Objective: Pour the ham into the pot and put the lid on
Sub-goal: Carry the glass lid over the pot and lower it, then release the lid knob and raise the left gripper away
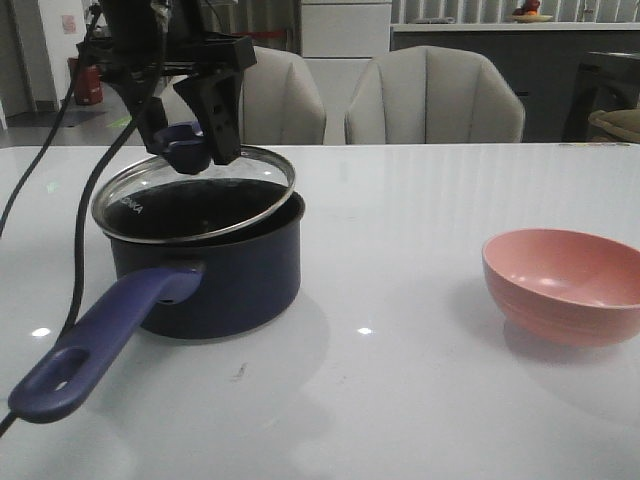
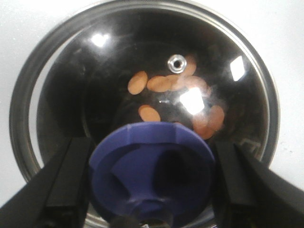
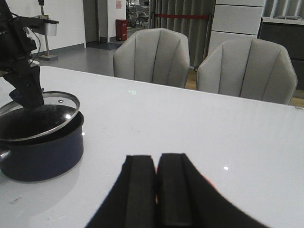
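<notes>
The dark navy pot (image 1: pixel 235 280) stands on the white table at the left, its purple-blue handle (image 1: pixel 100 340) pointing toward the front. My left gripper (image 1: pixel 190 148) is shut on the knob (image 2: pixel 152 166) of the glass lid (image 1: pixel 195 200). It holds the lid tilted over the pot's mouth, the near edge low at the rim and the far right edge raised. Through the glass (image 2: pixel 71 95) several orange-pink ham chunks (image 2: pixel 161 84) lie on the pot's black bottom. My right gripper (image 3: pixel 156 164) is shut and empty; the front view does not show it.
A pink bowl (image 1: pixel 565 285) sits on the table at the right, with nothing showing inside it. Two grey chairs (image 1: pixel 435 95) stand behind the table's far edge. The pot (image 3: pixel 42 147) and lid (image 3: pixel 38 114) also show in the right wrist view.
</notes>
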You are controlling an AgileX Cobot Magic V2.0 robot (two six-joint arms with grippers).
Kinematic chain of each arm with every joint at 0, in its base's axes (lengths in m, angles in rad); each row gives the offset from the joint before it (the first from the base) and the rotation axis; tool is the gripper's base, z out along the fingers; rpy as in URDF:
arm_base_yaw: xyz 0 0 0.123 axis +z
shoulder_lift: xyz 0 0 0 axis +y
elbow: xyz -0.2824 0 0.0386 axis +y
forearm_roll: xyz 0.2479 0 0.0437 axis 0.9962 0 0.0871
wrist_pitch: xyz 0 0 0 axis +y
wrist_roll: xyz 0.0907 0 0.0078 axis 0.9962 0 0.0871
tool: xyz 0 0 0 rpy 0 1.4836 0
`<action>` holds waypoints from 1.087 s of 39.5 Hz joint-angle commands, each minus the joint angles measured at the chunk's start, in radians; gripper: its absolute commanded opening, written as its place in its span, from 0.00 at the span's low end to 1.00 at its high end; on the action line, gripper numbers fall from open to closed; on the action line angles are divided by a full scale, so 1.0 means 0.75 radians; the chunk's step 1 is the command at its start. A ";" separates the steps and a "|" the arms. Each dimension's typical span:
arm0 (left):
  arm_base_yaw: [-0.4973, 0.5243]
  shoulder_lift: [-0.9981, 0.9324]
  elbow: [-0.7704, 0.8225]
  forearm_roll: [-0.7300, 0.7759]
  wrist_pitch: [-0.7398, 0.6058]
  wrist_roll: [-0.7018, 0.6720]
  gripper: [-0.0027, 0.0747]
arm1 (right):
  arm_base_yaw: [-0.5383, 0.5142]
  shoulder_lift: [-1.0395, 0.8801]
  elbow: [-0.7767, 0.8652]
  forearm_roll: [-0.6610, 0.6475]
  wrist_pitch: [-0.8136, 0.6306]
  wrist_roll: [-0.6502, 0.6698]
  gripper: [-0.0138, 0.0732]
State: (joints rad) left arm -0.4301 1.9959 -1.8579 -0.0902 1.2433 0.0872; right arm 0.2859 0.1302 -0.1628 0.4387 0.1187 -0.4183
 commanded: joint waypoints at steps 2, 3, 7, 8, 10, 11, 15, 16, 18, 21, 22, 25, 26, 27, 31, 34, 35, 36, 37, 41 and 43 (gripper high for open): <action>-0.014 -0.059 -0.043 -0.043 0.033 0.000 0.21 | 0.001 0.012 -0.038 0.008 -0.090 -0.013 0.32; -0.014 -0.055 -0.043 -0.043 0.033 0.000 0.21 | 0.001 0.012 -0.038 0.008 -0.090 -0.013 0.32; -0.014 -0.044 -0.043 -0.043 0.033 0.000 0.21 | 0.001 0.012 -0.038 0.008 -0.090 -0.013 0.32; -0.014 -0.044 -0.043 -0.041 0.033 0.000 0.21 | 0.001 0.012 -0.038 0.008 -0.090 -0.013 0.32; -0.014 -0.041 -0.043 -0.032 0.033 0.000 0.21 | 0.001 0.012 -0.038 0.008 -0.090 -0.013 0.32; -0.014 -0.038 -0.043 -0.024 0.033 0.000 0.21 | 0.001 0.012 -0.038 0.008 -0.090 -0.013 0.32; -0.014 -0.032 -0.043 -0.006 0.033 0.000 0.30 | 0.001 0.012 -0.038 0.008 -0.090 -0.013 0.32; -0.014 -0.030 -0.043 -0.006 0.033 0.000 0.33 | 0.001 0.012 -0.038 0.008 -0.090 -0.013 0.32; -0.014 -0.030 -0.043 -0.006 0.033 0.000 0.41 | 0.001 0.012 -0.038 0.008 -0.090 -0.013 0.32; -0.014 -0.030 -0.043 -0.006 0.033 0.000 0.54 | 0.001 0.012 -0.038 0.008 -0.090 -0.013 0.32; -0.014 -0.030 -0.043 -0.006 0.033 0.000 0.58 | 0.001 0.012 -0.038 0.008 -0.090 -0.013 0.32; -0.014 -0.030 -0.043 -0.006 0.033 0.000 0.67 | 0.001 0.012 -0.038 0.008 -0.090 -0.013 0.32; -0.011 -0.030 -0.043 -0.006 0.033 0.000 0.69 | 0.001 0.012 -0.038 0.008 -0.090 -0.013 0.32; -0.011 -0.030 -0.043 -0.006 0.033 0.000 0.70 | 0.001 0.012 -0.038 0.008 -0.090 -0.013 0.32; -0.011 -0.030 -0.050 -0.006 0.027 0.000 0.71 | 0.001 0.012 -0.038 0.008 -0.090 -0.013 0.32; -0.011 -0.030 -0.072 -0.013 0.027 0.000 0.71 | 0.001 0.012 -0.038 0.008 -0.090 -0.013 0.32; -0.011 -0.030 -0.084 -0.016 0.027 0.000 0.71 | 0.001 0.012 -0.038 0.008 -0.090 -0.013 0.32; -0.011 -0.030 -0.092 -0.019 0.030 0.000 0.71 | 0.001 0.012 -0.038 0.008 -0.090 -0.013 0.32; -0.011 -0.030 -0.103 -0.019 0.034 0.000 0.71 | 0.001 0.012 -0.038 0.008 -0.090 -0.013 0.32; -0.011 -0.030 -0.160 -0.019 0.033 0.000 0.71 | 0.001 0.012 -0.038 0.008 -0.090 -0.013 0.32; -0.011 -0.033 -0.182 -0.019 0.033 0.000 0.71 | 0.001 0.012 -0.038 0.008 -0.090 -0.013 0.32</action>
State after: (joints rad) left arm -0.4327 2.0330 -1.9364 -0.0929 1.2460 0.0879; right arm 0.2859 0.1302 -0.1628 0.4387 0.1187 -0.4183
